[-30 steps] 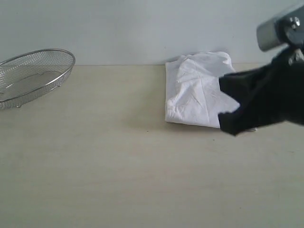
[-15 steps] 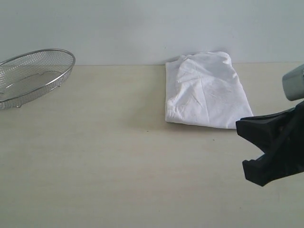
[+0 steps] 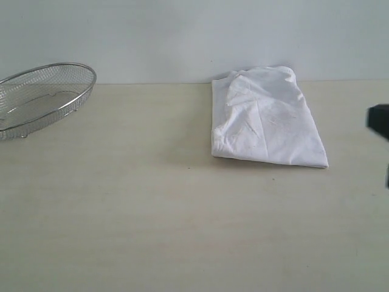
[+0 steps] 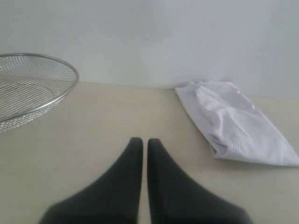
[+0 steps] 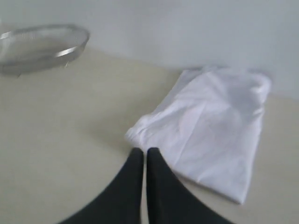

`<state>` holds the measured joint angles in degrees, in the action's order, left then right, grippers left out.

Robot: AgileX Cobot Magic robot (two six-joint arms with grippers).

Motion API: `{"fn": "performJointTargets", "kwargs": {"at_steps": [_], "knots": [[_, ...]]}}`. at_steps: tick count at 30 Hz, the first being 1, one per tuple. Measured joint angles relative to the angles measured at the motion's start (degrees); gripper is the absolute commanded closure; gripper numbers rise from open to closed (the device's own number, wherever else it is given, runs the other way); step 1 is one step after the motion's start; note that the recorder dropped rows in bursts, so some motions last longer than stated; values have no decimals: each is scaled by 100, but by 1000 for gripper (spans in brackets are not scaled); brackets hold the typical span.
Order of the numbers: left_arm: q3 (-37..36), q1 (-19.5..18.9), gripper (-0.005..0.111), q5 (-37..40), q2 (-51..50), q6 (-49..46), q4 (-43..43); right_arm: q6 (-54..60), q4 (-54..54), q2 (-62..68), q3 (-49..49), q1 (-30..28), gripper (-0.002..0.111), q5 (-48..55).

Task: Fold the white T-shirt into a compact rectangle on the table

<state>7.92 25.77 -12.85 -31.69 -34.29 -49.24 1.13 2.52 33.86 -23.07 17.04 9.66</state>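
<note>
The white T-shirt [image 3: 264,118] lies folded into a rough rectangle on the beige table [image 3: 152,213], right of centre against the back wall; only plain white cloth shows, no lettering. It also shows in the left wrist view [image 4: 233,123] and the right wrist view [image 5: 215,126]. My left gripper [image 4: 141,141] is shut and empty, hanging over bare table well apart from the shirt. My right gripper [image 5: 142,151] is shut and empty, its tips near the shirt's folded corner in that view. Only a dark sliver of the right arm [image 3: 380,121] shows at the exterior view's right edge.
A round wire-mesh metal basket [image 3: 42,97] sits tilted at the far left of the table, also seen as the basket [image 4: 28,88] in the left wrist view. A pale wall [image 3: 182,36] closes off the back of the table.
My right gripper has drawn away from the shirt, down and to the right, almost out of the exterior view. The folded shirt stays where it lay, now fully uncovered.
</note>
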Motion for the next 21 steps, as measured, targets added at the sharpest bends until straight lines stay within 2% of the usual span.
{"fn": "performJointTargets", "kwargs": {"at_steps": [5, 9, 12, 21], "knots": [[0, 0, 102, 0, 0, 0, 0, -63, 0, -1316, 380, -1113, 109, -54], [0, 0, 102, 0, 0, 0, 0, -146, 0, -2044, 930, -1735, 109, -54], [0, 0, 102, 0, 0, 0, 0, -171, 0, -2425, 1368, -1923, 109, -54], [0, 0, 102, -12, 0, 0, 0, -171, 0, -2757, 2281, -1938, 109, 31]]}}
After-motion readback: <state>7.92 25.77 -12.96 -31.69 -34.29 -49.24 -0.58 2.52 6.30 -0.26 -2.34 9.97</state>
